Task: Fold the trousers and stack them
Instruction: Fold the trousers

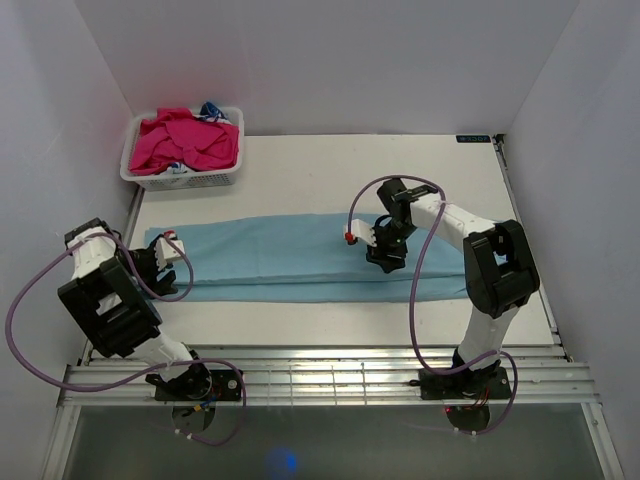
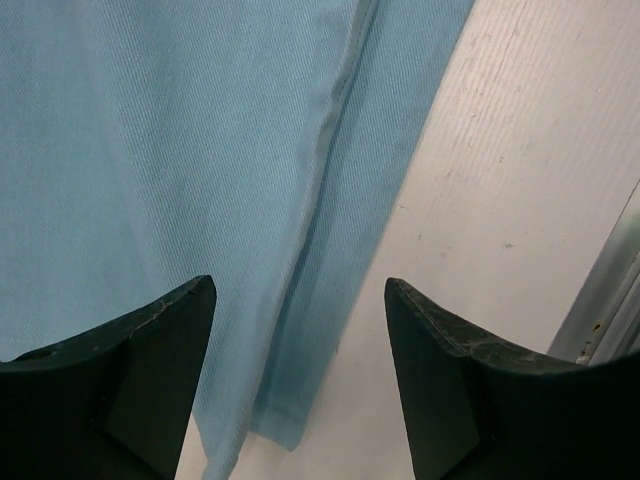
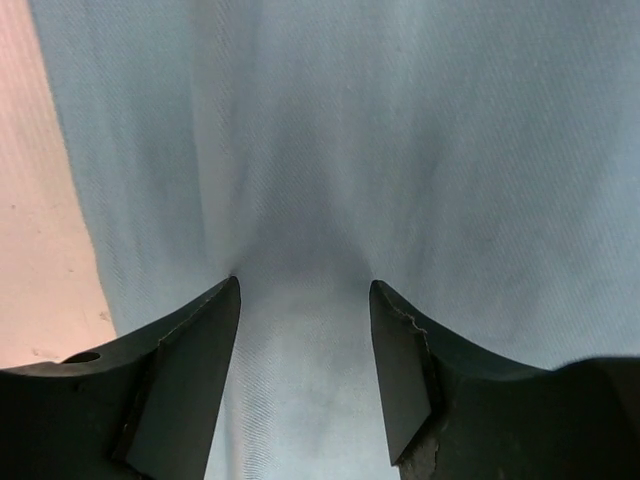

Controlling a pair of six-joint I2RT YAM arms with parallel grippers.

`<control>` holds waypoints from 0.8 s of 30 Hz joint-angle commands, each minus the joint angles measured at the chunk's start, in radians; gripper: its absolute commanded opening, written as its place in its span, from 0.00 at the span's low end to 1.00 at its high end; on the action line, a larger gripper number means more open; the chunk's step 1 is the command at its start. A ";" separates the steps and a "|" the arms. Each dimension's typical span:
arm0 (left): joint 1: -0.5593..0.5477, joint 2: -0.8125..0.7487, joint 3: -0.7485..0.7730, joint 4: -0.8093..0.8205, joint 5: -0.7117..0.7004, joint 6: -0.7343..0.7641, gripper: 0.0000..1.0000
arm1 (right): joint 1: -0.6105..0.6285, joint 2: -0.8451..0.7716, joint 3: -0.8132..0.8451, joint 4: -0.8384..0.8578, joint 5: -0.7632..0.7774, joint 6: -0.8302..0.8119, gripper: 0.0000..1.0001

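White table (image 1: 300, 165), white walls (image 1: 330, 60); trousers (image 1: 270, 258) flat (one long strip); left hand (image 2: 298, 283) wide, right hand (image 3: 303, 283) part open.

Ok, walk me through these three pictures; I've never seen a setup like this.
These are two robot arms, the left arm and right arm, bolted at the near edge of a table. The wide picture looks down from above; the other two come from wrist cameras, dark claw fingers at the bottom. Light blue trousers lie stretched across the table; a basket of pink garments sits far left. The left claw is open over one trouser end, holding nothing. The right claw presses into the cloth, which puckers between its fingers; whether it grips is unclear.
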 commanded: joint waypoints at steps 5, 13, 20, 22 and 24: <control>-0.005 0.036 0.020 0.024 -0.069 0.008 0.75 | 0.025 -0.017 -0.004 -0.072 -0.003 -0.004 0.61; -0.005 0.063 0.024 0.111 -0.143 -0.028 0.71 | 0.033 -0.020 -0.027 -0.083 0.028 -0.015 0.60; -0.003 0.068 0.053 0.197 -0.188 -0.014 0.73 | 0.037 -0.027 -0.059 -0.046 0.079 -0.027 0.46; -0.002 0.083 0.070 0.197 -0.197 -0.009 0.74 | 0.039 -0.033 -0.065 -0.035 0.082 -0.027 0.41; 0.000 0.092 0.078 0.215 -0.227 -0.003 0.74 | 0.042 -0.034 -0.068 -0.026 0.088 -0.027 0.35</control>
